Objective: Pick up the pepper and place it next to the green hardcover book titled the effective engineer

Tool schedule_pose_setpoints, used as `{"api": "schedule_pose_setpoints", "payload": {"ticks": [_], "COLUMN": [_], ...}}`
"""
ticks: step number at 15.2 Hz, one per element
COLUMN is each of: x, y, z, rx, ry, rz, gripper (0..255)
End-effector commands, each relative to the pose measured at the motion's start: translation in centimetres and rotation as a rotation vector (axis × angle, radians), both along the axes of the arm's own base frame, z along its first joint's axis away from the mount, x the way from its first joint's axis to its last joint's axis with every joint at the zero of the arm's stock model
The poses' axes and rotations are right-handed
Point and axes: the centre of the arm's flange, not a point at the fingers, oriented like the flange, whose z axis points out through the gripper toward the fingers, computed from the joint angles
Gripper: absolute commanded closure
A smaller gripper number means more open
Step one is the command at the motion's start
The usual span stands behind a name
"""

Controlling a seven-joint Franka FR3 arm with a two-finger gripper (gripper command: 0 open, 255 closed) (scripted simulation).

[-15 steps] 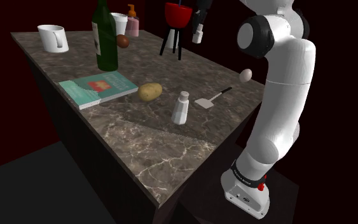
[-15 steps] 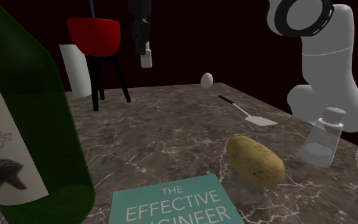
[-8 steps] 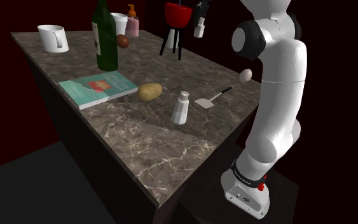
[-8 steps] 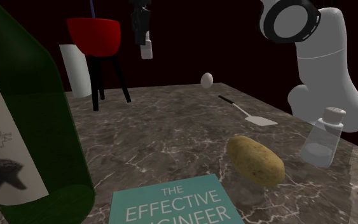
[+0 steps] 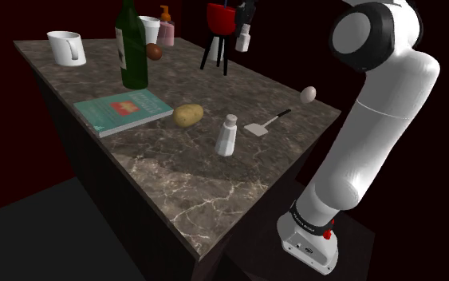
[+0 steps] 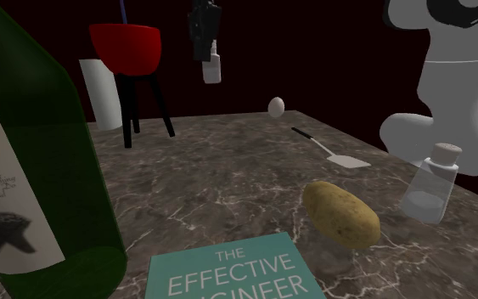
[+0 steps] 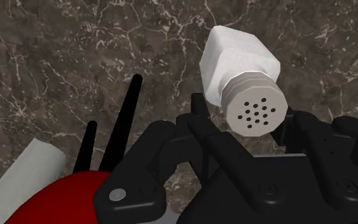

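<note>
Pepper shaker (image 7: 238, 63), white with a perforated cap, clasped at the cap by the gripper (image 7: 252, 121) and hanging above the marble table (image 5: 206, 184), near the red bowl (image 6: 126, 44). The teal book (image 5: 123, 110) lies well apart.

Kitchen: stone counter (image 5: 198, 184) w/ spatula (image 5: 266, 124) (egg (image 5: 308, 93) too).

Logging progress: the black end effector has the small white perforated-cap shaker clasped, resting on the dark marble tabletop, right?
Not resting: the black end effector has the small white perforated-cap shaker clasped high above the dark marble tabletop; the second exterior view shows it.
</note>
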Motion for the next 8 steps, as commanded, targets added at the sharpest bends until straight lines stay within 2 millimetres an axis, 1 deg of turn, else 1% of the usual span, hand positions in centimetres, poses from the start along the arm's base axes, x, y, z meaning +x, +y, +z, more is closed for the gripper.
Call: {"api": "schedule_pose_setpoints", "payload": {"ticks": [1,8], "x": [-1.0,-4.1], "y": [2.6,11.3], "z": [0.3,0.4], "rx": [-0.001,-0.001], "ry": [0.0,0.0], "rz": [-0.001,-0.001], "gripper": [255,255]}}
